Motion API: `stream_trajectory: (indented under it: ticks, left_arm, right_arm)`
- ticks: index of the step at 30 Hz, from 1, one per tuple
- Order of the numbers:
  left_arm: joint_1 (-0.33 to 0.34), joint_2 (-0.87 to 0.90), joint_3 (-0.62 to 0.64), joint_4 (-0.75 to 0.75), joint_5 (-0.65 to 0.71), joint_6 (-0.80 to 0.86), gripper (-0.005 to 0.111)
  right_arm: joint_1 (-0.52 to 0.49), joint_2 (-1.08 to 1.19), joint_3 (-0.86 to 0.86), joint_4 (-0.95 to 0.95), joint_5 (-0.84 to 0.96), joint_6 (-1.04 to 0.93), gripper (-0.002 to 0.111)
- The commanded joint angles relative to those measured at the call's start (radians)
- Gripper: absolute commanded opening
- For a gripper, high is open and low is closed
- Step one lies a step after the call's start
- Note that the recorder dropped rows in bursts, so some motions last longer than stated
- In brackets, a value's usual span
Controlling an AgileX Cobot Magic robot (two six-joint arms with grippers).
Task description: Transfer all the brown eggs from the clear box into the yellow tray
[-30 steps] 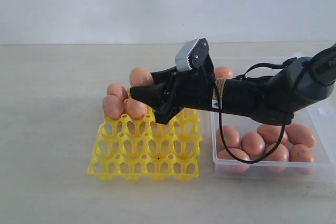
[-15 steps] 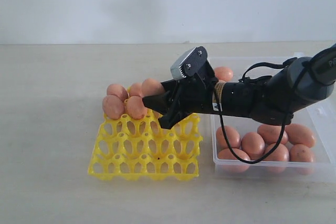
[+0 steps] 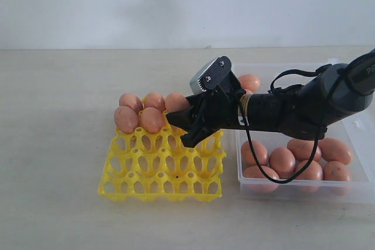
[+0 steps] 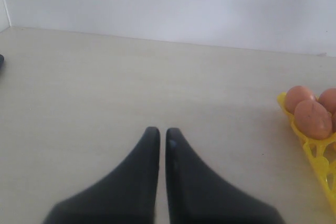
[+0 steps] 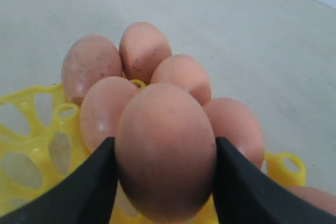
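While the right gripper [image 3: 179, 127] is reaching across from the side of the clear box [image 3: 293, 190], it is clamping one brown egg [image 5: 165, 150] between its two black fingers [image 5: 89, 187], one on either flank. It is hanging low over the far rows of the yellow tray [image 3: 161, 174]. Just beyond the held egg, a cluster of seated eggs [image 3: 126, 119] is filling the tray's far left corner, shell touching shell, and the nearer cups are gaping open. Over in the box, more brown eggs [image 3: 282, 160] are lying bunched at the near end, with a lone egg [image 3: 250, 82] sitting at the far end behind the arm. The left gripper [image 4: 158, 132] is idling above bare table, its fingers drawn together to a thin slit with nothing between them. Everything is resting on a pale beige tabletop [image 3: 58, 144], matte and faintly grained, and a plain white wall [image 3: 176, 4] is closing off the room right behind it.
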Motion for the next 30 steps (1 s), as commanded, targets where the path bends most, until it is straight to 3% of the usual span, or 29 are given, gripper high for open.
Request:
stream_trajectory:
  ticks: [1, 15, 24, 30]
  left_arm:
    - [0.003, -0.003, 0.004, -0.001, -0.002, 0.004, 0.004]
    - [0.003, -0.003, 0.004, -0.001, -0.002, 0.004, 0.004]
    - [0.003, -0.003, 0.004, -0.001, -0.002, 0.004, 0.004]
    - [0.003, -0.003, 0.004, -0.001, -0.002, 0.004, 0.004]
  right_arm:
    - [-0.009, 0.0, 0.001, 0.008, 0.0, -0.011, 0.0]
    - [-0.009, 0.0, 0.001, 0.023, 0.014, 0.026, 0.0]
    - [-0.002, 0.0, 0.001, 0.176, -0.35, 0.184, 0.0]
    - [-0.002, 0.022, -0.003, 0.348, -0.386, 0.201, 0.0]
